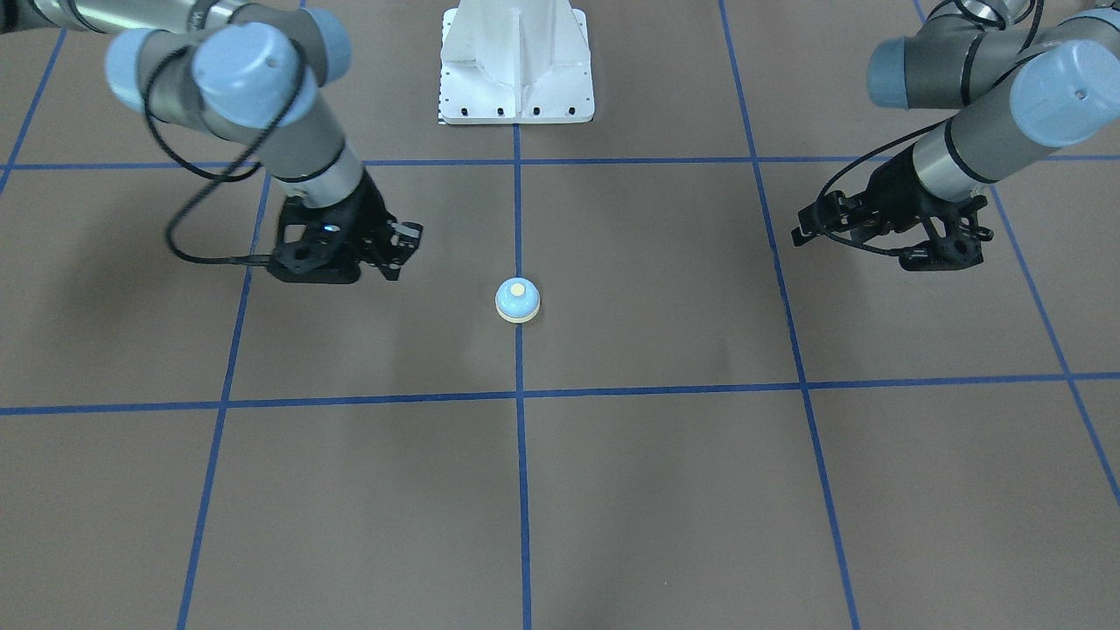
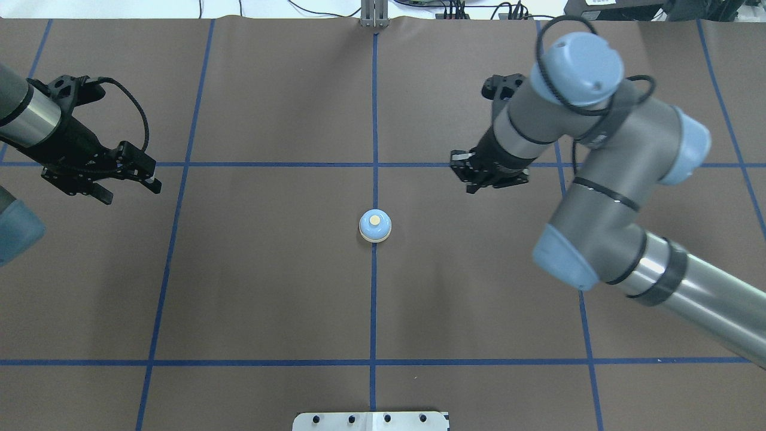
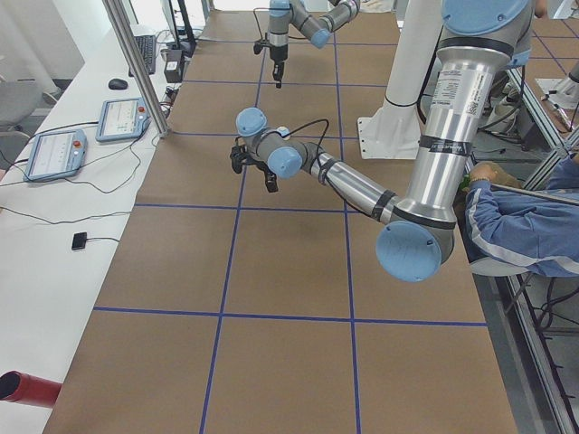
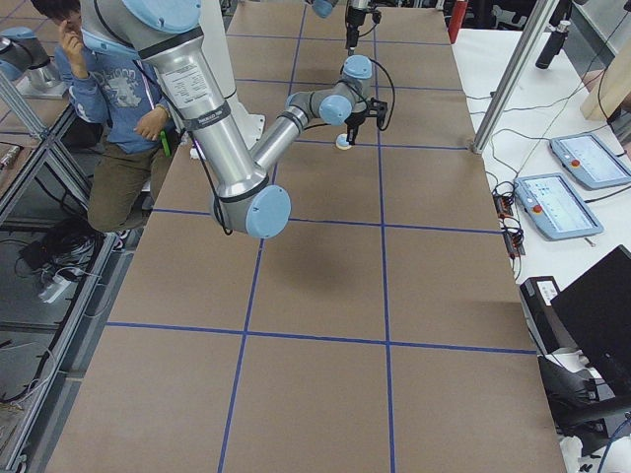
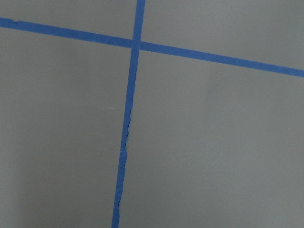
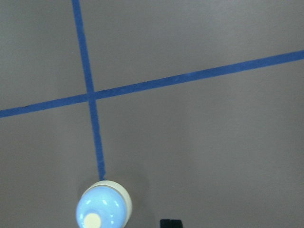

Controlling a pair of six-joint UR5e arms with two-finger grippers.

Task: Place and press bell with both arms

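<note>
Since bell already sits upright on worktop, on centre tape line between both arms, placing looks done; press step too. Right arm nearer, left arm well apart. Both jaws carry nothing; left spread, right clenched. Next move takes right arm away from button, back to its side.

We are in a robotics lab. A worktop is papered brown and gridded with blue tape. A white pedestal stands at twelve o'clock in the front-facing view, flanked by the left arm and right arm. In the left-end view, touchscreen pendants lie on a white bench at ten o'clock beside an aluminium post, and a seated person is at three o'clock.
</note>
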